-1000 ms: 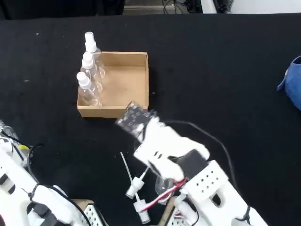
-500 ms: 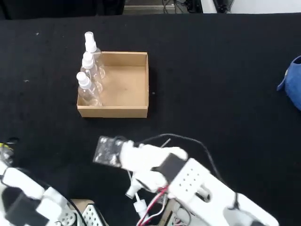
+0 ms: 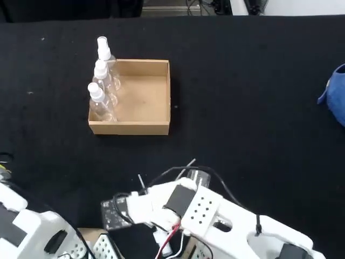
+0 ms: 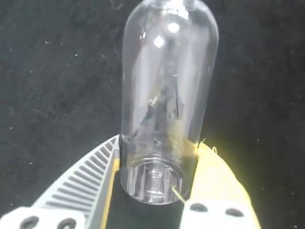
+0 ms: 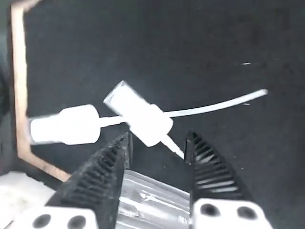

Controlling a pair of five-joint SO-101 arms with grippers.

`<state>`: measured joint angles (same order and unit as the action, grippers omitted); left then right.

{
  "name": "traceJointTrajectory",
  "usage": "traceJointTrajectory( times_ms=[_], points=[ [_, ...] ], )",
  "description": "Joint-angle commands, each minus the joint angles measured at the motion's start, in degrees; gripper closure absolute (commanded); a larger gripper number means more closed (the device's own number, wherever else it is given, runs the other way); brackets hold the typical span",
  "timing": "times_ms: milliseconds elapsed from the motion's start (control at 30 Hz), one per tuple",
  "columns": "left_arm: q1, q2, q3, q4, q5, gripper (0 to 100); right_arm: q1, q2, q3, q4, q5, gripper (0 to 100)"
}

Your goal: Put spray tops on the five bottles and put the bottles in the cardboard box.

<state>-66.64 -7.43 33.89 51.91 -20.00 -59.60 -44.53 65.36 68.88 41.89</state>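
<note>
- A black desk (image 3: 259, 81) is seen from above, with an open cardboard box (image 3: 141, 102) at about 10 o'clock from its middle.
- Three bottles with white spray tops on stand upright in a row inside the box, along its 9 o'clock wall: back bottle (image 3: 103, 53), middle bottle (image 3: 101, 74) and front bottle (image 3: 98, 100).
- The white right arm (image 3: 215, 216) lies low along the desk's 6 o'clock edge, its wrist pointing toward 9 o'clock.
- The right jaws are spread apart and hold nothing. They sit close over two loose spray tops on the desk.
- The angled spray top (image 5: 140, 118) lies just ahead of the jaw tips, in line with the gap between them. It crosses the thin tube of the level spray top (image 5: 64, 125) (which top lies uppermost is hard to tell).
- The left arm (image 3: 27, 232) sits in the 7 o'clock corner.
- The left jaws are clenched on a clear bottle (image 4: 167, 95), gripping it near its base above the desk.
- A blue object (image 3: 337, 100) pokes in at the 3 o'clock edge.
</note>
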Motion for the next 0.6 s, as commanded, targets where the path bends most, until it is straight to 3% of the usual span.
traceJointTrajectory(
  times_ms=[0, 233, 567],
  points=[
    [-1.8, -1.4, -3.8, -0.4, -0.5, 97, -1.2, 0.7, 2.0, -2.3, 2.9, 83.2],
    [-2.0, -1.4, -3.6, -0.4, -0.5, 97, -1.4, 1.5, 4.3, -7.7, 3.3, 83.2],
    [-1.9, -1.3, -3.8, -0.4, -0.5, 97, -1.5, 16.0, 1.8, -15.6, 2.8, 83.2]
  ],
)
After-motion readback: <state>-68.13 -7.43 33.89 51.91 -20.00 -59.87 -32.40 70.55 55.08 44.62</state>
